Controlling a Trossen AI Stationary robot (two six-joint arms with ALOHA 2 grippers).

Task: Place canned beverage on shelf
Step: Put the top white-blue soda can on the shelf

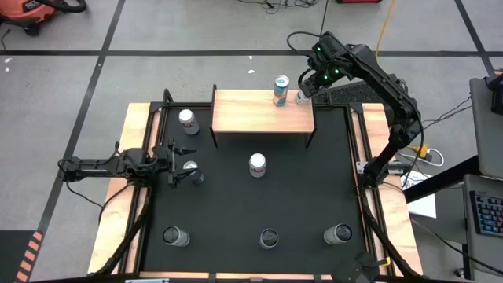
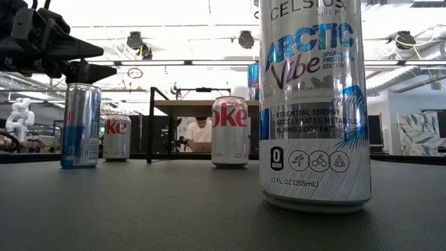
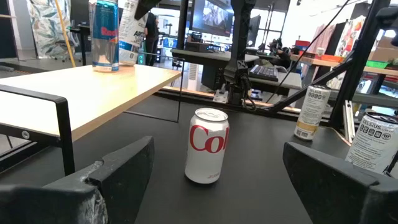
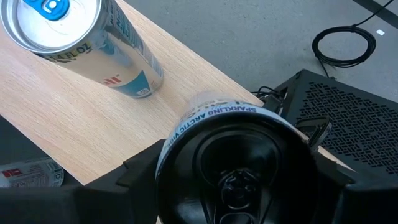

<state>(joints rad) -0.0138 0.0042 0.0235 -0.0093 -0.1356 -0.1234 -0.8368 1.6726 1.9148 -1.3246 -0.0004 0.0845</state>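
Note:
The shelf (image 1: 251,114) is a low light-wood table with black legs at the table's far side. A blue-and-silver can (image 1: 280,90) stands on its far right part. Beside it, at the shelf's far right corner, is a white Arctic Vibe can (image 4: 208,115), with my right gripper (image 1: 305,93) shut on it from above. Its base is at the shelf top (image 3: 127,62); whether it rests there does not show. My left gripper (image 1: 179,163) waits open at the table's left, level, facing a Diet Coke can (image 3: 207,146). My right gripper holds the Arctic Vibe can by its upper wall, just under the dark lid (image 4: 236,174), with one finger (image 4: 134,177) on each side. It comes from above, slanting down from the table's far right. The can stands roughly upright below it.
Several more cans stand on the black mat: one left of the shelf (image 1: 187,119), one by my left gripper (image 1: 191,169), the Diet Coke in the middle (image 1: 257,164) and three along the near edge (image 1: 269,237). The shelf's left half is bare wood.

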